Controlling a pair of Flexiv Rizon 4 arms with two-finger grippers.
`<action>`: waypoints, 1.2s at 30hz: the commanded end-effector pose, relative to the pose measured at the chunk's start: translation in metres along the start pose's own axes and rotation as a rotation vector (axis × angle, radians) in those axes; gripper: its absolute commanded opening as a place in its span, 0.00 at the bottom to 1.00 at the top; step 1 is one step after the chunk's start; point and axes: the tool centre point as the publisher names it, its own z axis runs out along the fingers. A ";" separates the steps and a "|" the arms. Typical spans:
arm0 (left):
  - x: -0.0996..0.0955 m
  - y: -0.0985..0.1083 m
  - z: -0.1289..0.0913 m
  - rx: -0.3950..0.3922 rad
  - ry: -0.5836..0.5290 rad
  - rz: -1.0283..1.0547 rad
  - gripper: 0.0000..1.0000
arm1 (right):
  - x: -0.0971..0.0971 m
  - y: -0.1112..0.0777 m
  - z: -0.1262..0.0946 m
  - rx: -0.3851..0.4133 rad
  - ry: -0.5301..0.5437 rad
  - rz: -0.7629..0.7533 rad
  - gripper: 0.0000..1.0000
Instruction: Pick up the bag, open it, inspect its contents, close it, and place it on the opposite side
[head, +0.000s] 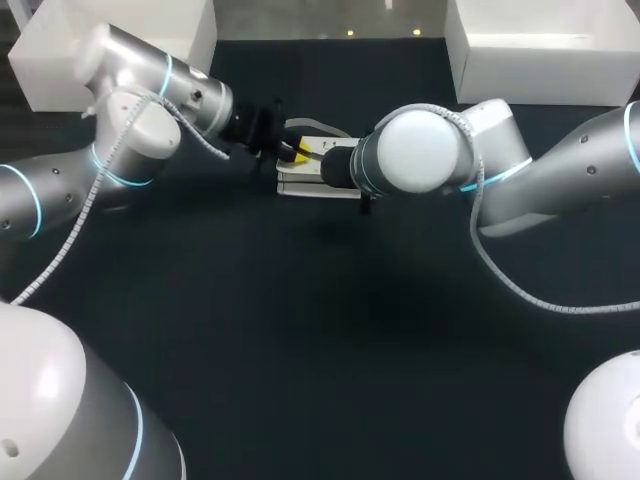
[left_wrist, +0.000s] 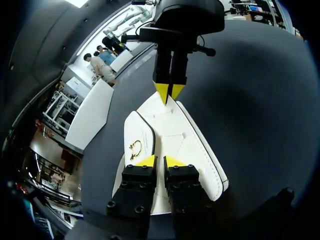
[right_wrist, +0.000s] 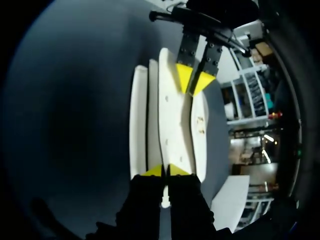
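Note:
A flat white bag (head: 312, 184) with a small gold clasp (left_wrist: 135, 148) lies at the middle back of the dark table (head: 320, 330), between my two arms. My left gripper (left_wrist: 160, 161) is at one end of the bag; its yellow tips stand close together, with the edge of the flap running in between them. At the opposite end my right gripper (right_wrist: 166, 170) is shut on a thin upright panel (right_wrist: 170, 120) of the bag. Each wrist view shows the other gripper pinching the far end. In the head view my right wrist hides its own fingers.
A white box (head: 120, 40) stands at the back left of the table and another white box (head: 545, 45) at the back right. My left arm's white cable (head: 75, 235) hangs over the table's left side.

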 end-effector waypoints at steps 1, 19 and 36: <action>-0.001 0.001 0.006 -0.014 -0.017 0.012 0.14 | 0.002 0.000 0.001 -0.003 -0.004 0.001 0.00; -0.014 0.006 0.014 -0.100 -0.080 0.030 0.25 | 0.002 0.000 0.001 -0.003 -0.004 0.001 0.00; -0.011 -0.001 0.003 -0.089 -0.105 0.050 0.19 | 0.002 0.000 0.001 -0.003 -0.004 0.001 0.00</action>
